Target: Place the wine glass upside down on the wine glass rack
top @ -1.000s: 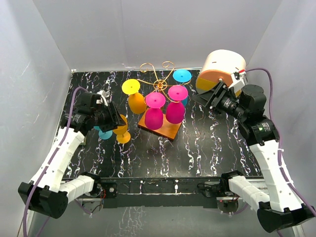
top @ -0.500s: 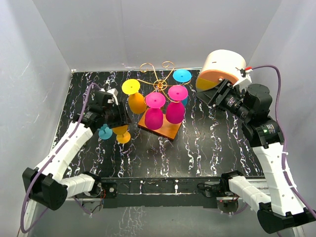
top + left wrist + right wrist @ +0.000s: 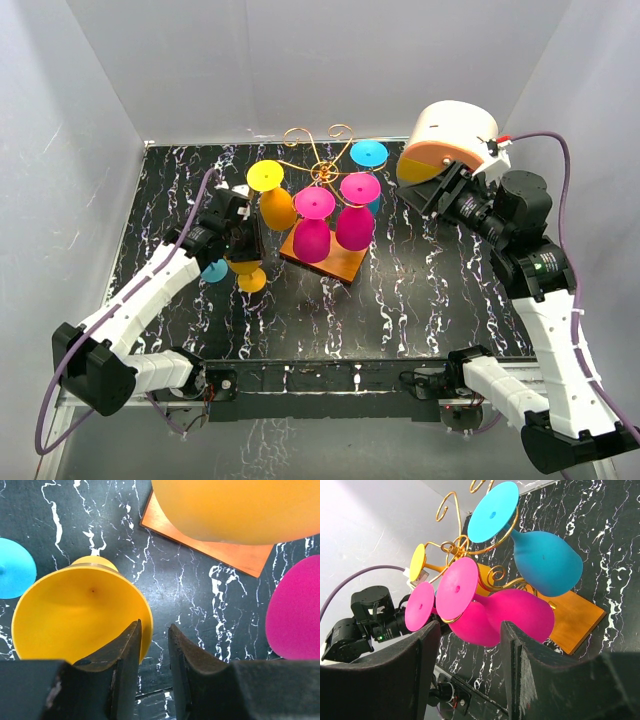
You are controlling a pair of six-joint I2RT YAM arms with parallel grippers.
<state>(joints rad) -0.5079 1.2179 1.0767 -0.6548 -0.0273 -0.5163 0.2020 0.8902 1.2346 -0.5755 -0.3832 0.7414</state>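
Straddling the rim of the yellow wine glass point(image 3: 75, 615) with the left hand point(image 3: 154, 630).
This hand is narrow, one side inside the bowl, one outside. The glass is on the desk point(image 3: 400, 290) left of centre, just beside the wine glass rack point(image 3: 335, 265) at mid-frame. The right hand point(image 3: 470, 629) hangs half open and empty, upper right.

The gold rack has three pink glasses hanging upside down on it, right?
Not quite. Only two pink glasses hang upside down on the gold rack: the nearer pink glass and the farther pink glass. The top view shows it. The other two hanging there are a yellow glass and a blue glass.
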